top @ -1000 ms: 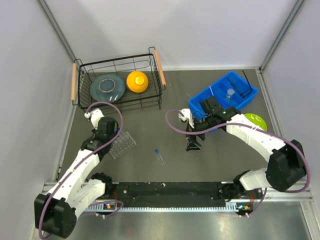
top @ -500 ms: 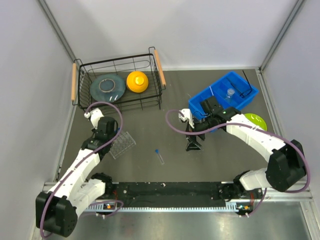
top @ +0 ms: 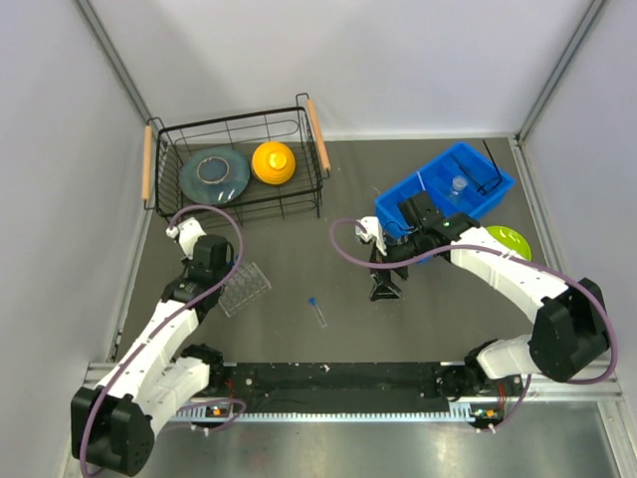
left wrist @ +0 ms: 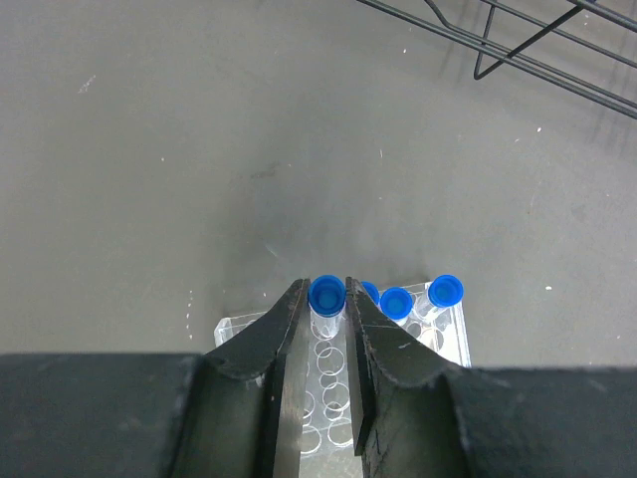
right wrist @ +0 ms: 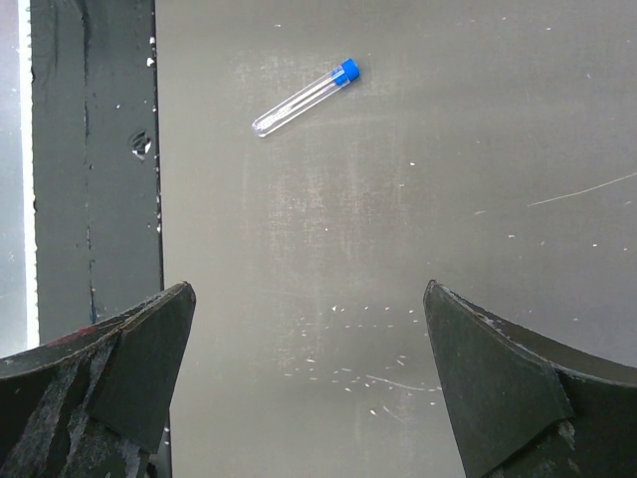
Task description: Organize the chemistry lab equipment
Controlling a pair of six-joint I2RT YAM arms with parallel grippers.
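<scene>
Because your left gripper (left wrist: 326, 297) is clamped on the cap end of a test tube (left wrist: 326, 293) directly over the rack (left wrist: 235, 331), the main risk is a misaligned release. If the tube's bottom is not lined up with a hole, it is likely to catch on the grid and tilt. That could lever the light plastic rack sideways or upset the capped tubes (left wrist: 396, 302) standing just beside it. The wrist view does not show whether the lower end is seated, so judge that before you let go. Lifting away with the fingers only partly parted could also drag the tube out with them. The loose tube (right wrist: 304, 98) lies flat on the table (right wrist: 418, 179), and because it is round, a glancing touch from one finger would probably send it rolling.

Your left arm reaches forward from its base on the left side, with the wrist bent so the gripper points down at the rack. Your right arm curls in toward the middle of the table. The right gripper (right wrist: 307, 294) faces down, spread wide and holding nothing, with the loose tube well clear of its fingertips. The vial (top: 459, 184) sits in the blue bin (top: 501, 186) behind that arm.
</scene>
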